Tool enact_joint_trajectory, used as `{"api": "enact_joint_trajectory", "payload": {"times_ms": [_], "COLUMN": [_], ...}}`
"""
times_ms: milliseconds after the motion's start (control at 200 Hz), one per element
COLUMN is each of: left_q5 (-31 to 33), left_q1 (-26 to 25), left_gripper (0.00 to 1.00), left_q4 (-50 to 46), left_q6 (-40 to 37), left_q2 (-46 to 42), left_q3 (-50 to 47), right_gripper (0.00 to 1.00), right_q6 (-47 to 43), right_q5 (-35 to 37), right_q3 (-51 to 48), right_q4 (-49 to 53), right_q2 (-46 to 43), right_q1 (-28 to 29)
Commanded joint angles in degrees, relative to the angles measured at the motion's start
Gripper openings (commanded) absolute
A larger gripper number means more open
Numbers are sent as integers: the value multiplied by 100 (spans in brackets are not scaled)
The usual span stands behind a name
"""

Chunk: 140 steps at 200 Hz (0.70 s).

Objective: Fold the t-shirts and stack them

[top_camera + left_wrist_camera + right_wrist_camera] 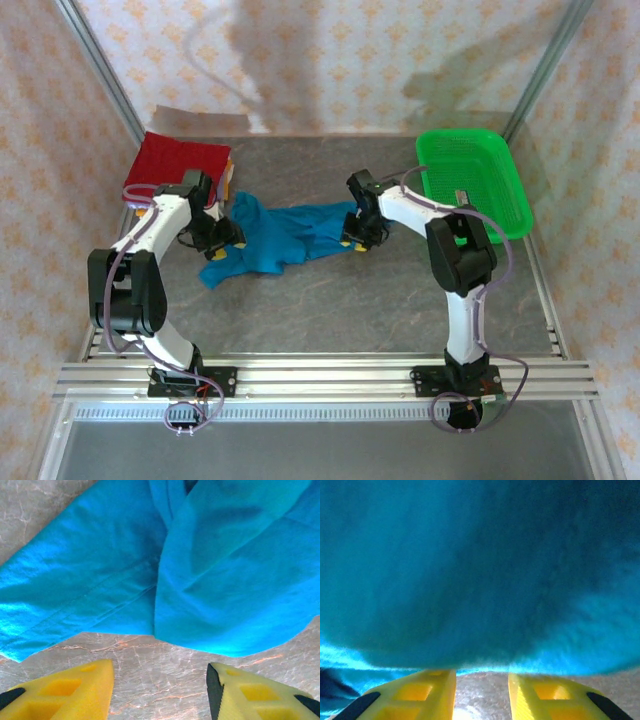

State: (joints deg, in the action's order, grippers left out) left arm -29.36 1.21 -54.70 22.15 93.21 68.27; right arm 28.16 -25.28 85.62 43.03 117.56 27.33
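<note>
Out from the green basket (480, 160), toward the middle of the bench (330, 300), the teal t-shirt (285, 235) is lying in a rumpled, twisted heap, one sleeve trailing away from the basket. The dark red folded shirt (180, 158) is sitting at the back corner away from the basket. The right fingers (420, 692) are working at the shirt's basket-side end. They are standing narrowly apart with bare bench showing between them and cloth bunching right over the tips, so I'm not seeing anything pinched. The left fingers (70, 690) are hovering at the end away from the basket, spread fairly wide and holding nothing, the hem just ahead of them. That cloth is looking light, limp and prone to bunching, so I'm guessing it is wanting a pinch on a single layer at a hem or shoulder, both ends pulled apart to flatten it.
</note>
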Motion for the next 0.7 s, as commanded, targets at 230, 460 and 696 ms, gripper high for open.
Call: {"api": "enact_joint_trajectory", "payload": {"times_ms": [230, 460, 696], "left_q5": [127, 203, 322], "left_q1": [-386, -688, -911], "left_gripper": [53, 53, 53], "left_q4": [458, 533, 666], "left_q6": [208, 298, 324], "left_q2": [-49, 210, 533], "left_q3": [-266, -62, -27], "right_gripper": [26, 15, 0], "right_q6": [-421, -510, -566], "right_q5": [792, 823, 910], "right_q3": [373, 642, 785], "right_q4": [401, 723, 1035], "right_q2": [261, 44, -291], "right_q1": [1, 0, 0]}}
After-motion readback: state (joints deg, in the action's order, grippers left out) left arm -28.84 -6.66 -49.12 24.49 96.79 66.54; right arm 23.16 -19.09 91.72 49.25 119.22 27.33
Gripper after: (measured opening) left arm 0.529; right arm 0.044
